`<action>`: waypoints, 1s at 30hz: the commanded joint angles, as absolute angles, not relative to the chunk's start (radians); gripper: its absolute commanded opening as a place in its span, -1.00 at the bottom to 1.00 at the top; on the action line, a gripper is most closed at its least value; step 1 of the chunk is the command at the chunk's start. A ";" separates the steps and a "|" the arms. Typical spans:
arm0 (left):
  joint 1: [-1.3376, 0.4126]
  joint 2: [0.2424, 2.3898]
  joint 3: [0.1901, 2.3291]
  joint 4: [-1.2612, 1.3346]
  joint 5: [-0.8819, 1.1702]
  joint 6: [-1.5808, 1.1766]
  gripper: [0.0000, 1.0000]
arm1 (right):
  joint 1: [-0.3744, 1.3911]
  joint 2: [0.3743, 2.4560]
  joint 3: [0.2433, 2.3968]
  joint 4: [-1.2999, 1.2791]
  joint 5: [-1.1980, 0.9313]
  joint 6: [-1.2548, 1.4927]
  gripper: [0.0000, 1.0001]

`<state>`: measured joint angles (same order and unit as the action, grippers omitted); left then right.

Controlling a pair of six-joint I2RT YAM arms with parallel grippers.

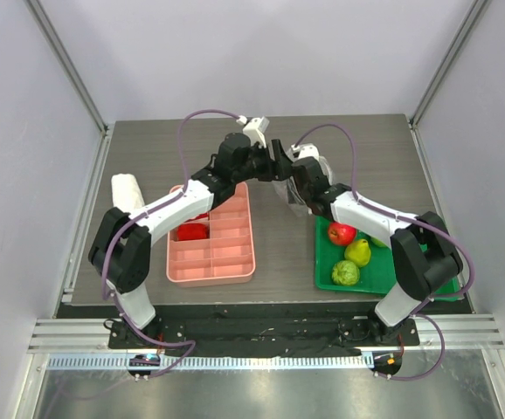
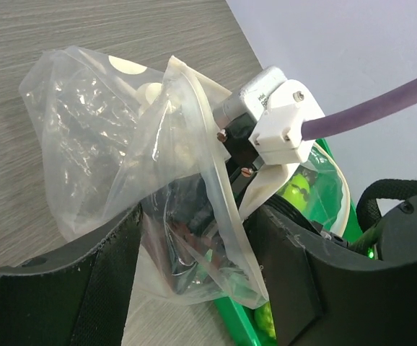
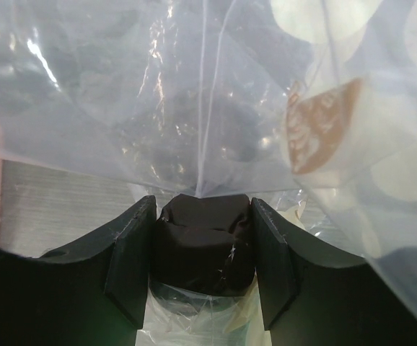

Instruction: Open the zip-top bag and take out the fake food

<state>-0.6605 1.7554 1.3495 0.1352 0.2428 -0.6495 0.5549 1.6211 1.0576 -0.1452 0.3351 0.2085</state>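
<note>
The zip-top bag hangs clear and crumpled in the air between my two grippers, and a dark lump shows inside it. In the left wrist view the bag droops between my left gripper's wide-apart fingers. My right gripper is buried in the bag's film, with its pads against a dark lump wrapped in that film. The red apple, yellow-green pear and bumpy green fruit lie in the green tray. In the top view the left gripper and right gripper almost meet.
A pink divided tray with red pieces stands left of centre under the left arm. A white roll lies at the table's left edge. The green tray's rim shows just under the bag in the left wrist view.
</note>
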 commanded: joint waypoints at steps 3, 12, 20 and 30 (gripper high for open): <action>-0.658 1.756 1.405 0.123 0.195 -0.624 0.04 | 0.581 1.594 1.057 -0.110 0.403 0.184 -0.97; -0.649 1.793 1.402 0.041 0.068 -0.534 -1.00 | 0.580 1.692 1.077 -0.109 0.387 0.207 -0.84; -0.649 1.824 1.339 0.051 0.043 -0.523 -1.00 | 0.548 1.773 1.100 -0.117 0.304 0.305 -0.05; -0.649 1.830 1.301 0.080 0.068 -0.532 -1.00 | 0.540 1.724 1.112 -0.216 0.259 0.313 0.65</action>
